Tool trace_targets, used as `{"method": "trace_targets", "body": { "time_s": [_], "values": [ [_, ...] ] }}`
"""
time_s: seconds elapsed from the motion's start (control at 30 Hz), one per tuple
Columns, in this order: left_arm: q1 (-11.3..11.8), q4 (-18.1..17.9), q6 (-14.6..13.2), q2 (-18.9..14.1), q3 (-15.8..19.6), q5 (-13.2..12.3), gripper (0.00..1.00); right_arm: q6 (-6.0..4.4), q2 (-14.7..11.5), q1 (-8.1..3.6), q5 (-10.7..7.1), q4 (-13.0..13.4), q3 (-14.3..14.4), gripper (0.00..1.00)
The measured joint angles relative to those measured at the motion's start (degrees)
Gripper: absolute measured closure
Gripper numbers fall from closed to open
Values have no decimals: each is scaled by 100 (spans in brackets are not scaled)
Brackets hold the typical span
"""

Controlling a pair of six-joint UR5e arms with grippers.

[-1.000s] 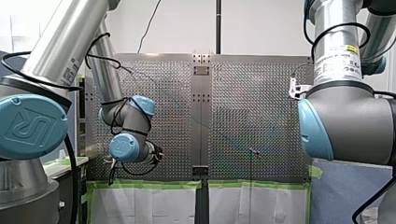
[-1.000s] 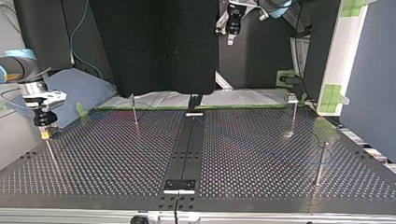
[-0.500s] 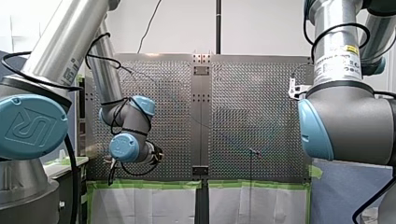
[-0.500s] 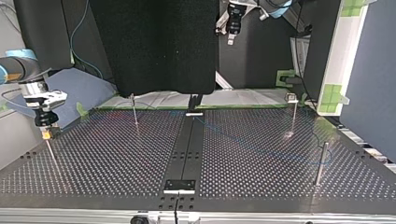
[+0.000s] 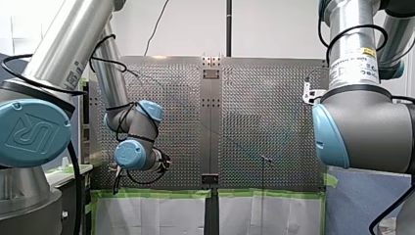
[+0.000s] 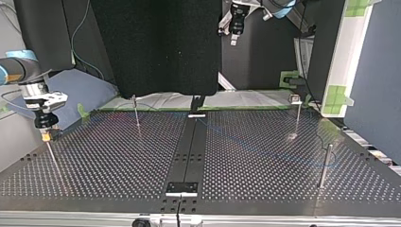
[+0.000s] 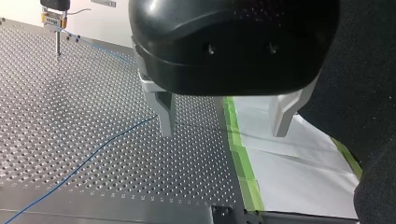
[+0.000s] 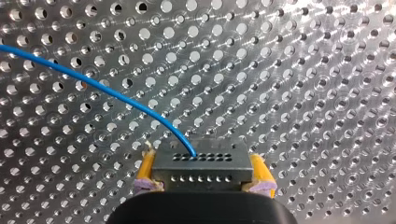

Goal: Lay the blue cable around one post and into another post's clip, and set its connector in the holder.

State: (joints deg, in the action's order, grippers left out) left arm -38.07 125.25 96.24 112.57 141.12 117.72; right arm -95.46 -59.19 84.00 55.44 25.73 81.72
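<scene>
Change since earlier frames: none seen; both arms stand as before. Right pincer (image 8: 204,173): yellow pads clamped on the silver connector (image 8: 201,161), above the perforated surface (image 8: 303,70), at the top view's left edge. Blue cable (image 8: 93,84): runs from the connector and trails across the surface. Left pincer (image 7: 224,133): metal fingers (image 7: 166,116) spread apart, empty, hovering near the green tape (image 7: 239,158).

White wall (image 5: 274,29) seen behind perforated metal table (image 5: 264,107), evenly lit. Table edge lined with green tape strip (image 5: 161,193); white sheet (image 5: 156,215) laid just past it. Black fabric panel (image 6: 161,47) seen beyond table in top view. Blue-grey cloth (image 5: 362,205) seen at front view's right.
</scene>
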Motion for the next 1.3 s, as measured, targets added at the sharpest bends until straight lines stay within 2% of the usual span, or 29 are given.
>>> {"method": "trace_targets", "body": {
  "time_s": [0.07,0.1,0.17,0.2,0.27,0.3,0.37,0.4,0.47,0.5,0.53,0.77,1.3],
  "values": [
    [0,0,0,0,0,0,0,0,0,0,1,6,0,58],
    [0,0,0,-1,0,0,0,-1,2,0,2,9,-1,58],
    [0,0,0,-1,0,0,0,-1,3,-1,2,11,-2,48],
    [0,0,0,-2,0,0,0,0,4,-1,2,12,-2,48],
    [0,0,0,-1,0,0,0,-1,5,-1,2,12,-2,38],
    [0,0,0,-2,0,0,0,-1,5,-2,4,12,-2,38],
    [0,0,0,-3,0,-1,0,-1,6,-1,8,12,-2,27],
    [0,0,0,-3,0,-2,0,-1,9,-1,14,13,-3,27],
    [0,0,0,-3,0,-1,0,-2,13,-1,34,13,-3,15],
    [0,1,0,-3,0,-1,0,-2,14,-1,51,13,-3,15],
    [0,3,0,-3,0,-1,0,-3,14,1,67,12,-3,0],
    [0,8,0,-1,1,4,0,-31,17,10,152,21,-2,0],
    [0,10,0,0,1,9,0,-45,24,22,161,73,-3,0]
  ]
}}
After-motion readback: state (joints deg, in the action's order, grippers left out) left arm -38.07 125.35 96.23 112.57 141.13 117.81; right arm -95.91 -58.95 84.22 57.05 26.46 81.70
